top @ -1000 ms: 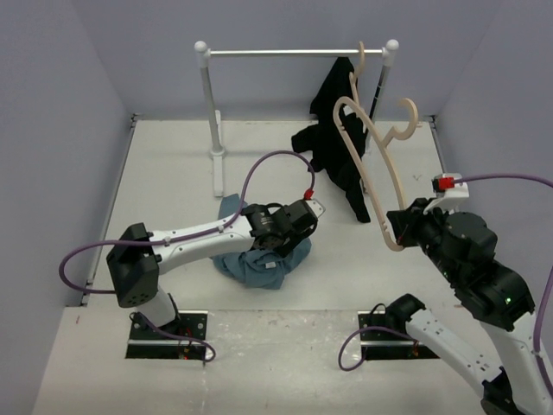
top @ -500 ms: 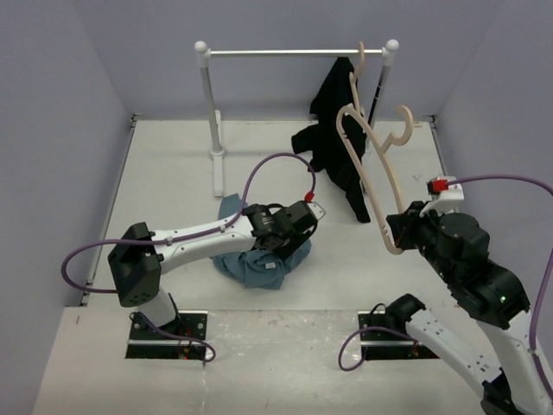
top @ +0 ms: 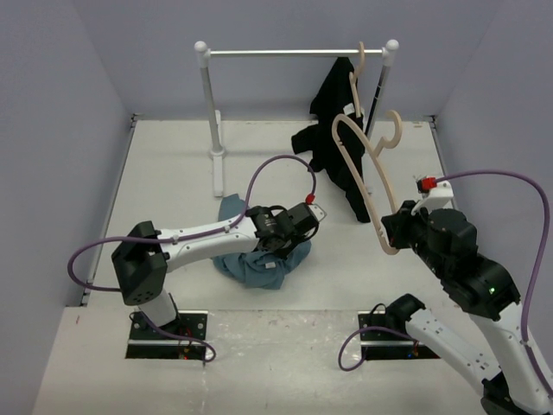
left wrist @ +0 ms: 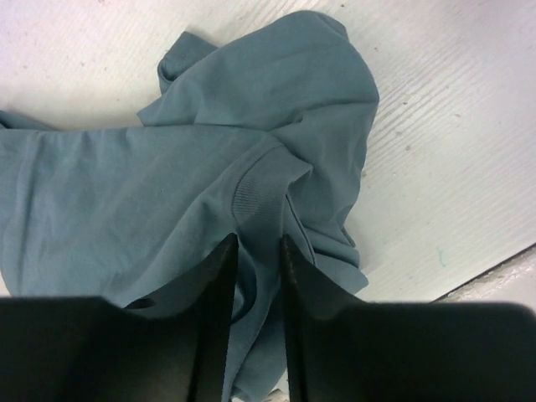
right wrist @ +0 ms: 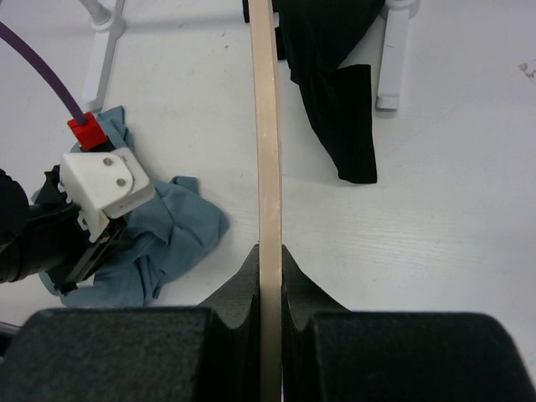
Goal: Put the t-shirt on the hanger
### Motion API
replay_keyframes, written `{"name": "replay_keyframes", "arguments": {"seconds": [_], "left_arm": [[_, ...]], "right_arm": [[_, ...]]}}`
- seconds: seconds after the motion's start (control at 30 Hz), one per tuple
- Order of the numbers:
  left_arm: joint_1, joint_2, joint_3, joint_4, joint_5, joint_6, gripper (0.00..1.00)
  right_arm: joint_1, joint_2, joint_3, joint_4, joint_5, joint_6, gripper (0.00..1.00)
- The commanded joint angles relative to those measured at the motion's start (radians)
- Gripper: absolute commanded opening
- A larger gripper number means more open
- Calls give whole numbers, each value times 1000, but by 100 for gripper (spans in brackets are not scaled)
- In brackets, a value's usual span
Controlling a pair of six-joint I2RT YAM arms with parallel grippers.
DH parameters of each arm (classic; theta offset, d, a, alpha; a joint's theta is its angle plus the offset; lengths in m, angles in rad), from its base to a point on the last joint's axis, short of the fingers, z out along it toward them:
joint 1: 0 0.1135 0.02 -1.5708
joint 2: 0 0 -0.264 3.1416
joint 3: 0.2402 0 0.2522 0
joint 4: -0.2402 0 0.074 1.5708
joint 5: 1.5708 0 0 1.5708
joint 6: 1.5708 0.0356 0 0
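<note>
The left end effector (left wrist: pixel 256 251) is closing on the t-shirt's ribbed collar, likely to lift the neck open. Beside the t-shirt, the right end effector (right wrist: pixel 270 261) clamps the wooden hanger (right wrist: pixel 266 126) aloft, ready for threading.

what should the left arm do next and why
Probably finish closing the left gripper, then lift it straight up a little: its jaws are still closing on the ribbed collar of the crumpled blue-grey t-shirt, which lies on the white table, while the right gripper holds the pale wooden hanger aloft.
</note>
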Motion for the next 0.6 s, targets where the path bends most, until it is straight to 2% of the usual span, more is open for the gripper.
{"name": "replay_keyframes", "arguments": {"seconds": [0.0, 0.17, 0.3, 0.33, 0.4, 0.57], "left_arm": [[-4, 9, 10, -16, -61, -33, 21], [-4, -24, 93, -57, -138, -73, 10], [6, -56, 149, -73, -202, -98, 8], [22, -66, 165, -75, -213, -107, 8], [61, -88, 194, -75, -216, -117, 1], [226, -144, 296, -90, -202, -130, 0]], "right_arm": [[0, -3, 5, 56, -15, 8, 0], [0, 4, -26, 71, -36, 0, 0], [0, 2, -50, 88, -65, -1, 0], [0, -3, -52, 88, -72, -2, 0], [0, -10, -53, 87, -82, -4, 0], [2, -54, -22, 79, -142, -31, 0]]}}
